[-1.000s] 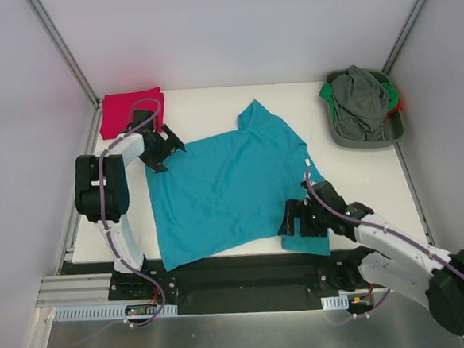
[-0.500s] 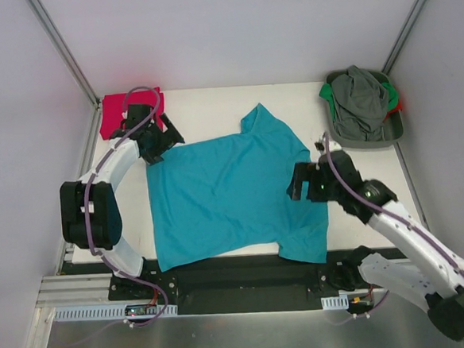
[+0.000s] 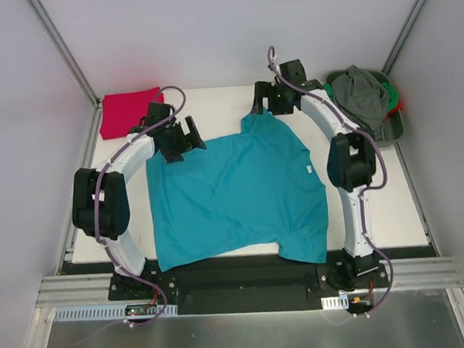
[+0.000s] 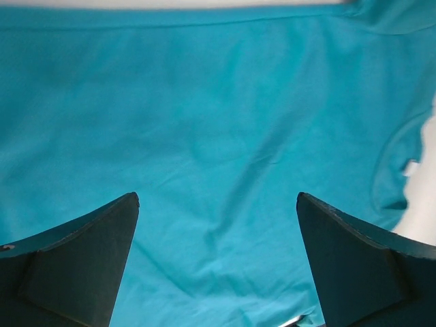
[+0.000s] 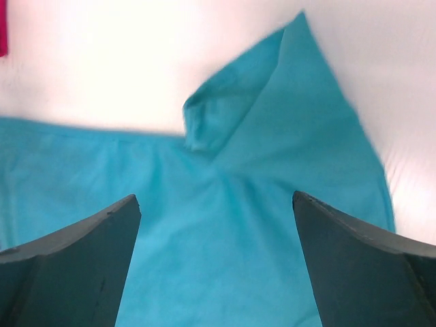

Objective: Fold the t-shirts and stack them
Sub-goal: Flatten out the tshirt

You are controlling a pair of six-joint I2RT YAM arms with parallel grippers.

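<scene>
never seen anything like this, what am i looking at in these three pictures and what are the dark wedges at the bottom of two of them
Two robot arms are bolted at the near edge of a white table. The wide picture looks down from above, with the left arm on the left and the right arm on the right. The other two pictures come from a camera on each wrist. The dark wedges are that arm's own jaws, seen from just behind. Both pairs stand open and hold nothing. A teal t-shirt lies spread out on the table under them. A folded red t-shirt sits in the far left corner. A grey bin at the far right holds more clothes.
</scene>
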